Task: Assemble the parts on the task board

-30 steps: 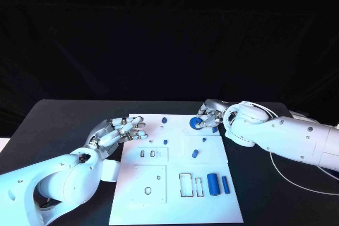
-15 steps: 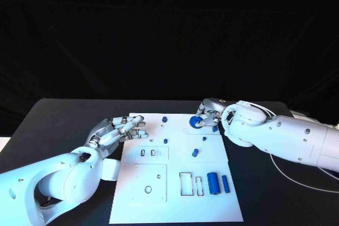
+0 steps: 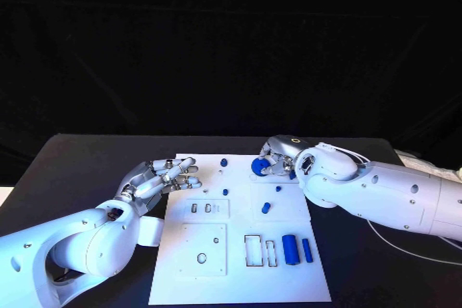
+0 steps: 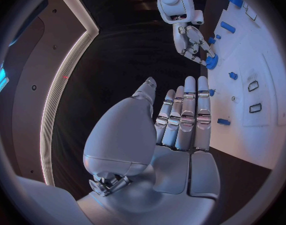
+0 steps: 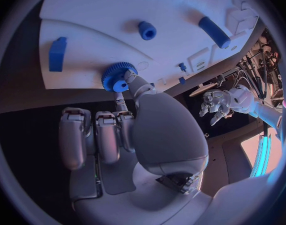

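Assembly status: early stage, most parts unplaced.

Right hand [image 3: 277, 162] pinches the blue gear [image 5: 118, 77] at 1 o'clock on the task board [image 3: 241, 281]; seating probably unfinished. Left hand [image 3: 159, 179] hovers at 10 o'clock, fingers apart, empty. Loose cylinder [image 3: 290, 249] lies at 5 o'clock.

No text, label, brand, number or sign can be read anywhere in these views: not on the task board [image 3: 241, 254], its blue parts, the tabletop [image 3: 87, 168], or either arm and hand.
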You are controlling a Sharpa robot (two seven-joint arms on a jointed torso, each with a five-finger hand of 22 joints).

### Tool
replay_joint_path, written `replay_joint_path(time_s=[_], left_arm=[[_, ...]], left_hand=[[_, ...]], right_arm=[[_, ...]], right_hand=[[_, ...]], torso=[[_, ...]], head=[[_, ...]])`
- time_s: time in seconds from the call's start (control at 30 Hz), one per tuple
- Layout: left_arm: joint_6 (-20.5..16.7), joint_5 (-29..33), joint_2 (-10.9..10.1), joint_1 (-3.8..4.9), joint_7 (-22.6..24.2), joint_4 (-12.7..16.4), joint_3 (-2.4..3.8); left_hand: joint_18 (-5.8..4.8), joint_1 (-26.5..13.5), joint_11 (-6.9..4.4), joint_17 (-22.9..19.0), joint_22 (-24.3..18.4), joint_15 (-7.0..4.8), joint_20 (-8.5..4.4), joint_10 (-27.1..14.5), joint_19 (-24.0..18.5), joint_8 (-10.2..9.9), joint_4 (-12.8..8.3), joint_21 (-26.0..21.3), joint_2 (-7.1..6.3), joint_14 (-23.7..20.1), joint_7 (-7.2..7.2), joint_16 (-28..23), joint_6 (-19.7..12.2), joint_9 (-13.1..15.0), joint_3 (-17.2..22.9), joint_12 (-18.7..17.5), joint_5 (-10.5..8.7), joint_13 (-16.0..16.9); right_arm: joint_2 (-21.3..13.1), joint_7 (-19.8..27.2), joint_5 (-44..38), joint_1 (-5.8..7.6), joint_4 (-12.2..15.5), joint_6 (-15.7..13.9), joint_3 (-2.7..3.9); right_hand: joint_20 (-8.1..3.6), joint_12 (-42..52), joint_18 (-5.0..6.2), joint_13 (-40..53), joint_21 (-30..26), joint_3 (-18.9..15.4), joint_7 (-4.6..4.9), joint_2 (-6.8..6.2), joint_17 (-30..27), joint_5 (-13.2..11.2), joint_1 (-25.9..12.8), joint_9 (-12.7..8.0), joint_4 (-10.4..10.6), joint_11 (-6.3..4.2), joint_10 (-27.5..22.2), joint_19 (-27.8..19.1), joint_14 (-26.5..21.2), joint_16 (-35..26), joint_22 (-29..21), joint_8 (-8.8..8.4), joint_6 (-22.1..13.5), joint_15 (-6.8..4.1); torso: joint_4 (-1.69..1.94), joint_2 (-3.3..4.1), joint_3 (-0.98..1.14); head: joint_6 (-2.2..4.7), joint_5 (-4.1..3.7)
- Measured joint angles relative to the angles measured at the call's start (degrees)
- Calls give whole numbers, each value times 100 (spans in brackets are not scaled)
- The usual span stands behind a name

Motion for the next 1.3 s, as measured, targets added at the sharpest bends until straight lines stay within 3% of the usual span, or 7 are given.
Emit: replay_joint_path(time_s=[0.23,0.43,0.87,1.03,1.3], left_arm=[[2,0,2,0,-3,-4,0],[6,0,7,0,-5,-7,0],[14,1,24,0,-9,-21,-1],[18,1,31,0,-10,-22,-1],[22,1,28,0,-11,-13,0]], left_hand=[[0,0,0,0,0,0,0,0,0,0,0,0,0,0,0,0,0,0,0,0,0,0],[0,0,21,6,0,0,0,-21,0,0,-16,0,0,0,0,0,0,0,16,0,0,0],[0,0,21,5,-5,0,0,-21,0,0,-16,0,0,0,0,0,0,0,16,0,0,0],[0,0,21,4,-5,0,0,-21,0,0,-16,0,0,0,0,0,0,0,16,0,0,0],[0,0,21,9,-5,0,0,-21,0,0,-16,0,0,0,0,0,0,0,16,0,0,0]], right_arm=[[118,-7,-49,37,331,-168,3],[389,-10,-77,61,402,-245,4],[1081,-27,-112,26,-98,-222,-37],[1202,-34,-115,-1,-233,-173,-49],[1287,-72,-126,-5,-344,-106,-52]], right_hand=[[0,0,-27,-1,0,28,0,18,0,100,-249,0,27,0,0,0,0,0,0,0,2,0],[0,0,-27,-1,0,41,0,19,5,103,-250,0,41,1,0,0,0,-1,-1,-26,3,0],[0,-25,-27,-2,0,89,1,-12,4,102,-341,0,60,1,0,-1,0,-4,-2,-51,4,1],[0,-49,-28,0,0,96,1,11,3,102,-363,0,67,1,0,-1,0,-4,-2,-87,5,1],[0,-142,-27,2,0,111,-3,-78,3,90,-488,-14,81,1,0,-1,0,-4,-3,-209,9,1]], torso=[[4,-3,-7],[13,-3,-8],[3,5,-1],[3,5,2],[-13,7,3]], head=[[14,34],[10,47],[-8,71],[-18,76],[-44,102]])
